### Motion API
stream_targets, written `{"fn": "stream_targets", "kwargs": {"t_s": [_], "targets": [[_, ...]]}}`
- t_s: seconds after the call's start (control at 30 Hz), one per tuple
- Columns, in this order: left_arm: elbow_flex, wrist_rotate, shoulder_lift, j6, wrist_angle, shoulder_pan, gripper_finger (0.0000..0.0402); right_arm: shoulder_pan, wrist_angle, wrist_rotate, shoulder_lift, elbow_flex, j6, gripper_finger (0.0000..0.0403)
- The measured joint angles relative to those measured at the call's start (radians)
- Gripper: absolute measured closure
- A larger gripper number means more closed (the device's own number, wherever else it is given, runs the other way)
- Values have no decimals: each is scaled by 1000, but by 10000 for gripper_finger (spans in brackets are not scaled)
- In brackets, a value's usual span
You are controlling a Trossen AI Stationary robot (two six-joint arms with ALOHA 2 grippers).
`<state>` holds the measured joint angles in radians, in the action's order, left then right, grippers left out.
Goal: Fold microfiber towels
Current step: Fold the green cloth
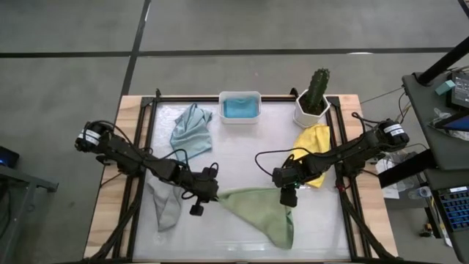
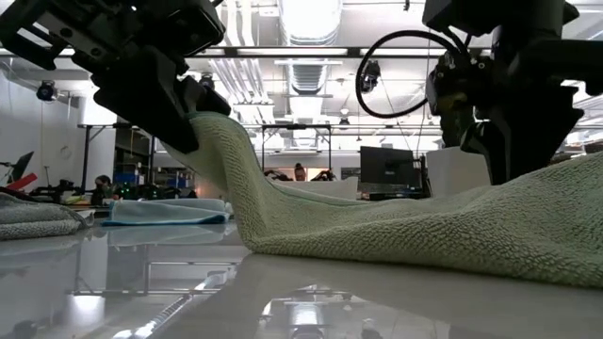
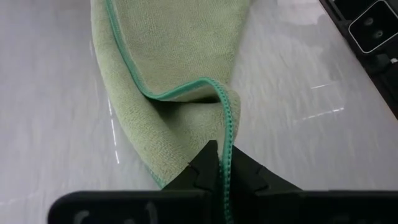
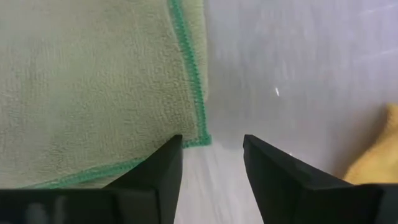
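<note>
A sage green towel [image 1: 264, 213] lies spread near the table's front middle. My left gripper [image 1: 214, 196] is shut on its left corner and holds that corner raised, as the low view [image 2: 184, 118] shows. My right gripper [image 1: 288, 199] is open over the towel's far right corner [image 4: 204, 140], one finger on each side of it. A grey towel [image 1: 165, 207] lies at the front left, a pale blue-grey one [image 1: 192, 130] at the back left and a yellow one [image 1: 311, 158] on the right. A bright blue one lies in the white tub [image 1: 240, 108]. My left gripper pinches the green towel's hemmed edge [image 3: 227, 163] at its left corner between its two fingers, coming from the table's left and slanting down. That corner is lifted and folded over itself. The cloth slopes down slack from the fingers [image 2: 226, 151] onto the table. I cannot tell whether my right gripper touches the towel.
A cactus in a white pot [image 1: 314, 103] stands at the back right, next to the yellow towel. The white tub stands at the back middle. Black frame rails [image 1: 146, 147] run along the table's left and right sides.
</note>
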<state>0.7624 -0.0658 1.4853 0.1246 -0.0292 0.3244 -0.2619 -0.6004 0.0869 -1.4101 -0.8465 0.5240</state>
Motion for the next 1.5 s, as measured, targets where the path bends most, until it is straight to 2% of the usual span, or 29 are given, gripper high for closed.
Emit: {"fn": "stream_targets", "kwargs": {"t_s": [0.17, 0.33, 0.47, 0.6, 0.77, 1.0, 1.2, 1.3, 1.4, 1.5], "targets": [[0, 1, 0, 0, 0, 0, 402, 0, 87, 87, 0, 18, -21, 257], [-1, 1, 0, 1, -4, 0, 402, 0, 286, 243, 0, 41, -38, 301], [-11, -34, 0, 49, -16, 8, 402, 0, 302, 253, 8, 39, -22, 334], [-40, -82, 0, 111, -15, 27, 401, 0, 305, 253, 31, 34, 44, 336], [-66, -87, 0, 184, -12, 61, 402, 0, 276, 249, 74, 34, 90, 304], [-79, -90, 10, 205, 0, 85, 401, 0, 277, 146, 102, 42, 111, 238], [-84, -86, 60, 211, 1, 85, 401, 0, 282, 69, 57, 77, 113, 179], [-84, -86, 85, 211, 4, 85, 401, 0, 344, 84, 31, 88, 112, 154], [-85, -86, 102, 210, 15, 84, 402, 0, 430, 167, 12, 97, 80, 136], [-84, -86, 110, 210, 22, 83, 402, 0, 509, 200, 7, 97, 58, 130]]}}
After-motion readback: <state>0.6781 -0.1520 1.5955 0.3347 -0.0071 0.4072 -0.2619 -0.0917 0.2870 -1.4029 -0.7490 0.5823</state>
